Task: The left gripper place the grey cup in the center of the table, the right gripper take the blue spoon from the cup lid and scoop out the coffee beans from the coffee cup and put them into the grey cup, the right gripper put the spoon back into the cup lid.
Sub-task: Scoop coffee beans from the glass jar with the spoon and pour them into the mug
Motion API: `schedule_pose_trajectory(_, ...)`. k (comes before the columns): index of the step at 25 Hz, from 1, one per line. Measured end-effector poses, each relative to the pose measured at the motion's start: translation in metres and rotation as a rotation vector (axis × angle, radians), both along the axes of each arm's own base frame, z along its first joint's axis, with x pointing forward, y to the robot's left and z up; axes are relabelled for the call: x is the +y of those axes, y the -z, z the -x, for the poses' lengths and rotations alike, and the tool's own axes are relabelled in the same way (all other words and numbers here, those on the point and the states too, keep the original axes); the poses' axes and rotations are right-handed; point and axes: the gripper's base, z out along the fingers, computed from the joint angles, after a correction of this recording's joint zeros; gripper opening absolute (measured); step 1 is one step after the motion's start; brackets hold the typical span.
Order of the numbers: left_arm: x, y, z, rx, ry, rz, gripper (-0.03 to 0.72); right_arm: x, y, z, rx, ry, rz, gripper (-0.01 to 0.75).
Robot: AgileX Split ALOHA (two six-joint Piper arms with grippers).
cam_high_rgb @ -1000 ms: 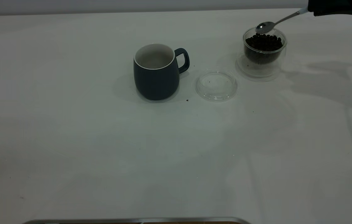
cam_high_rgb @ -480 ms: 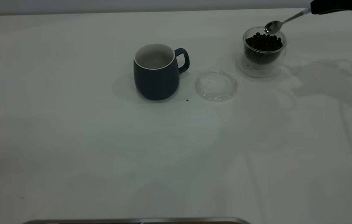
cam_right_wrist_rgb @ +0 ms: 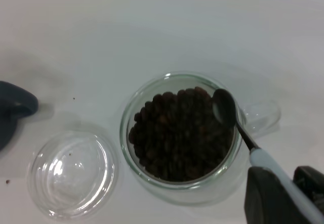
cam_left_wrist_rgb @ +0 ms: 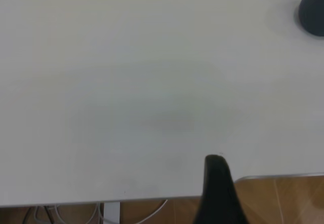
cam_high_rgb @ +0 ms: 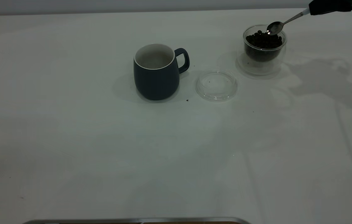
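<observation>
While the mug (cam_high_rgb: 156,72) sits mid-frame, the right gripper (cam_high_rgb: 334,6), upper right, grips the spoon (cam_high_rgb: 280,25) over the beans (cam_high_rgb: 263,41) in the glass cup (cam_high_rgb: 264,49). Scooping step; next, dip under the beans.

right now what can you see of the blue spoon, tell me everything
The blue spoon is a small teaspoon with a shiny metal bowl and neck and a pale blue handle. The right gripper holds it by the handle, tilted bowl-down. Its bowl looks empty and sits at the rim of the coffee cup, just over the coffee beans; whether it touches them is unclear.
</observation>
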Motion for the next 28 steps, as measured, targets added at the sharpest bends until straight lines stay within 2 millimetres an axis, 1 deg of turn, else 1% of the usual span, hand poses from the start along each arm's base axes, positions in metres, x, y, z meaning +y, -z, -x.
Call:
schedule_pose_trajectory(8, 0.0, 0.0, 0.0, 0.0, 0.0, 0.0, 0.592, 0.0, 0.011, 0.001, 0.04, 0.023, -0.026, 0.107)
schedule_pose_trajectory(13, 0.0, 0.0, 0.0, 0.0, 0.0, 0.0, 0.592, 0.003, 0.019, 0.002, 0.096, 0.063, -0.1, 0.107)
schedule_pose_trajectory(19, 0.0, 0.0, 0.0, 0.0, 0.0, 0.0, 0.592, 0.006, 0.018, 0.004, 0.158, 0.133, -0.211, 0.107)
schedule_pose_trajectory(24, 0.0, 0.0, 0.0, 0.0, 0.0, 0.0, 0.592, 0.001, 0.019, 0.005, 0.209, 0.19, -0.304, 0.107)
schedule_pose_trajectory(28, 0.0, 0.0, 0.0, 0.0, -0.001, 0.002, 0.592, -0.008, 0.029, 0.008, 0.263, 0.223, -0.393, 0.107)
